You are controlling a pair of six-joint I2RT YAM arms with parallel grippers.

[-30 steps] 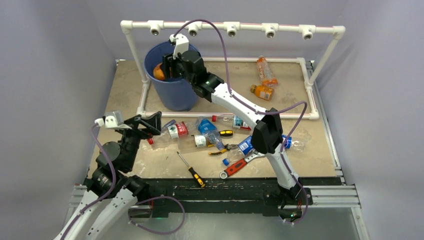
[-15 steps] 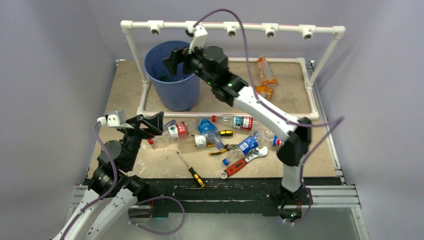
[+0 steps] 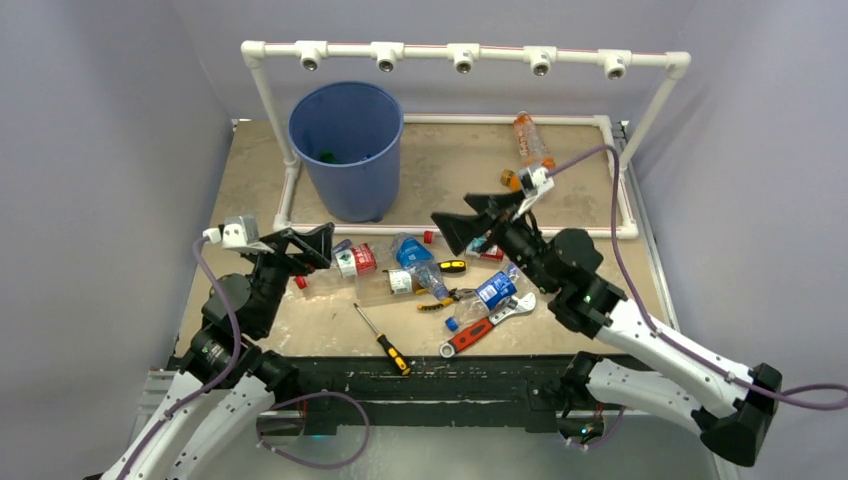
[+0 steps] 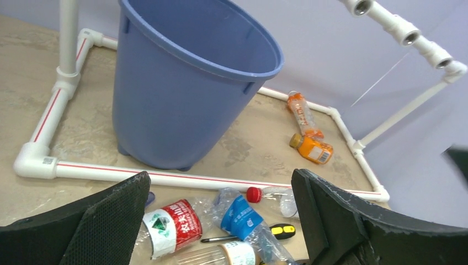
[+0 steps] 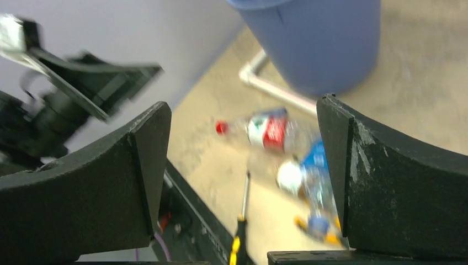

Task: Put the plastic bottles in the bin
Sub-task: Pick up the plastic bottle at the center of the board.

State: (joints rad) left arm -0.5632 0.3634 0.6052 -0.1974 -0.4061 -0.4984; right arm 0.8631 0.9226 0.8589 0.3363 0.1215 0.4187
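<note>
The blue bin (image 3: 346, 150) stands upright at the back left, with a bit of green showing deep inside. Several plastic bottles lie mid-table: a red-label one (image 3: 352, 262), a blue-label one (image 3: 410, 252) and another blue-label one (image 3: 492, 290). An orange bottle (image 3: 533, 140) lies at the back right. My left gripper (image 3: 318, 248) hovers open and empty just left of the red-label bottle (image 4: 171, 225). My right gripper (image 3: 458, 212) hangs open and empty above the bottles in the middle, partly hiding a second orange bottle (image 4: 313, 149).
A white pipe frame (image 3: 460, 55) surrounds the back of the table, its front rail (image 4: 165, 178) between bin and bottles. Among the bottles lie a screwdriver (image 3: 382, 340), a red-handled wrench (image 3: 470, 335) and pliers (image 3: 445, 298). Walls close in on both sides.
My right arm has swung back from over the bin to the middle of the table, its jaws now wide; the orange bottle it held is gone from them. The left gripper barely moved.
</note>
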